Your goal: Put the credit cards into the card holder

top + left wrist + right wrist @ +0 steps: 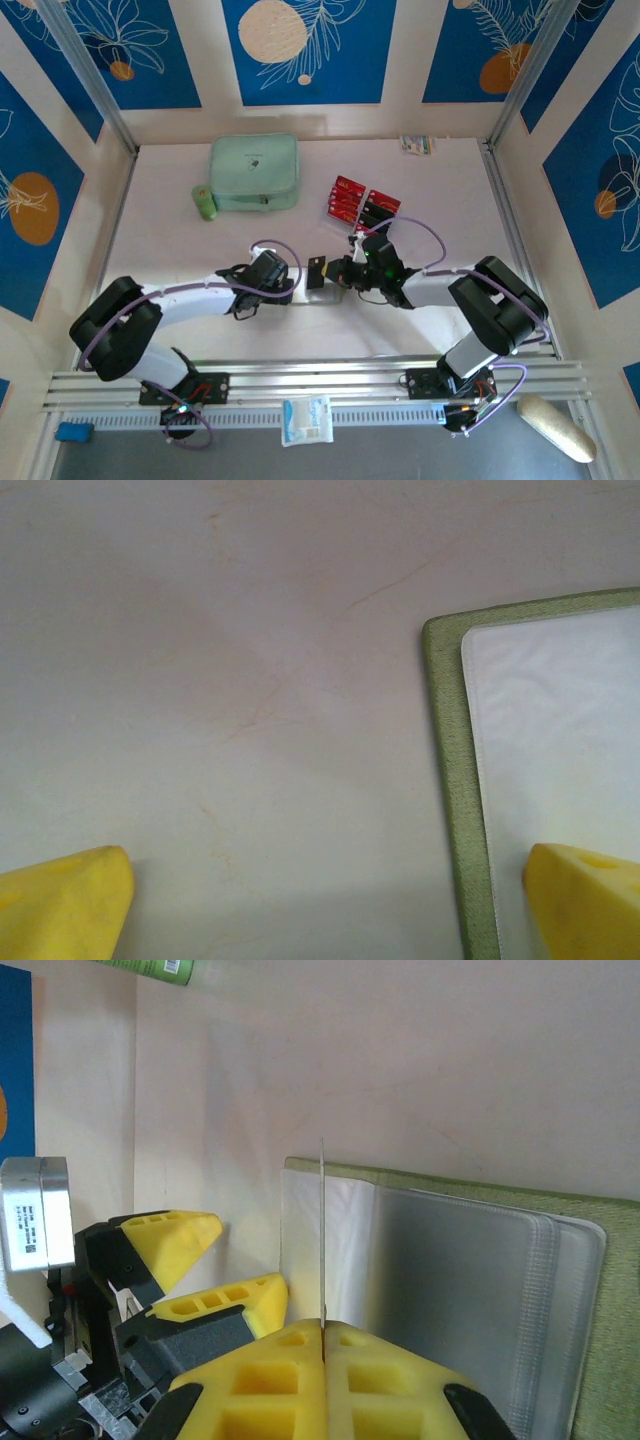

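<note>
Right jaws: closed tight on one of the credit cards, a dark card (318, 270) pinched between the yellow fingers (400, 1380); in the right wrist view it stands on edge and shows as a thin upright line.
Held card's place: directly above the open card holder (450, 1280), over the seam between its plain pale panel and its clear pockets; I cannot tell whether the card's far edge touches the holder.
Card holder: lies opened flat on the bench (450, 200), near the middle, between the two wrists; olive-green border, silvery inside facing up, stacked clear pockets on one half.
Left jaws: spread as wide as they go, gripping nothing; in the left wrist view one yellow fingertip (60, 900) hangs over bare bench and the other sits over the holder's pale inside, so the pair straddles the holder's edge.
Left and right jaws together: facing each other across the holder, close but apart.
Other credit cards: red ones (347, 197) and a darker group (378, 208) just beside them, lying on the bench beyond the right wrist, well apart from the holder.
Mint-green zip case (254, 172): at the far side of the bench, left of the cards.
Green cylinder (204, 202): just beside the case's left edge.
</note>
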